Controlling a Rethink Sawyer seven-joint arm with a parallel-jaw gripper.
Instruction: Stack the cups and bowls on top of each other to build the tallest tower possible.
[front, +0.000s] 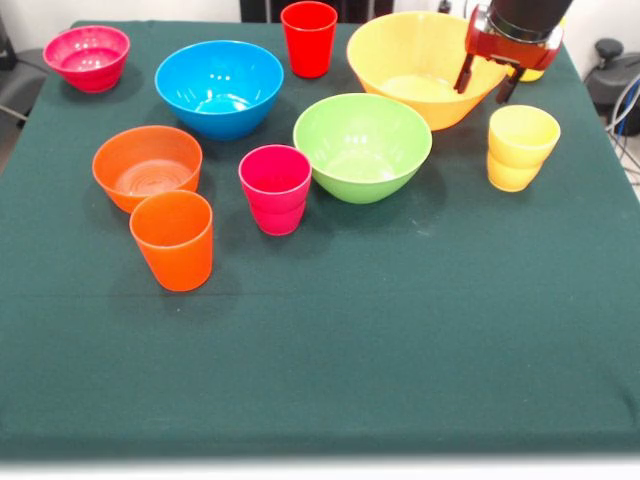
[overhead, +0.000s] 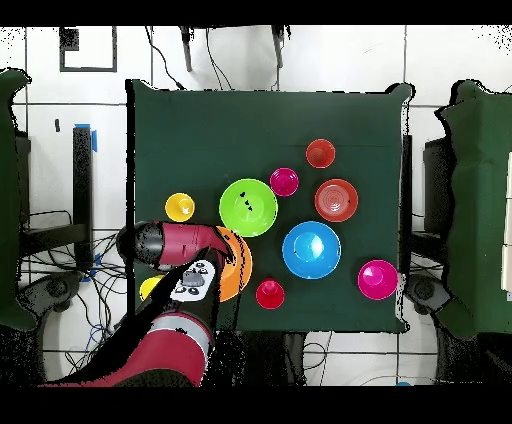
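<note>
All bowls and cups stand apart, upright, on the green cloth. In the front view the very large yellow bowl (front: 415, 62) is at the back right, with the green bowl (front: 362, 146) in front of it. The blue bowl (front: 220, 88), orange bowl (front: 147, 166) and magenta bowl (front: 86, 57) are to the left. The red cup (front: 309, 38), pink cup (front: 275, 188), orange cup (front: 172, 240) and yellow cup (front: 521, 147) stand singly. My gripper (front: 487, 80) hangs open and empty over the yellow bowl's right rim. In the overhead view the arm (overhead: 185, 243) hides most of that bowl (overhead: 238, 268).
A small yellow object (front: 535, 72) shows behind the gripper at the table's far right edge. The nearest part of the cloth (front: 400, 340) holds nothing. Cables and furniture surround the table (overhead: 150, 120) in the overhead view.
</note>
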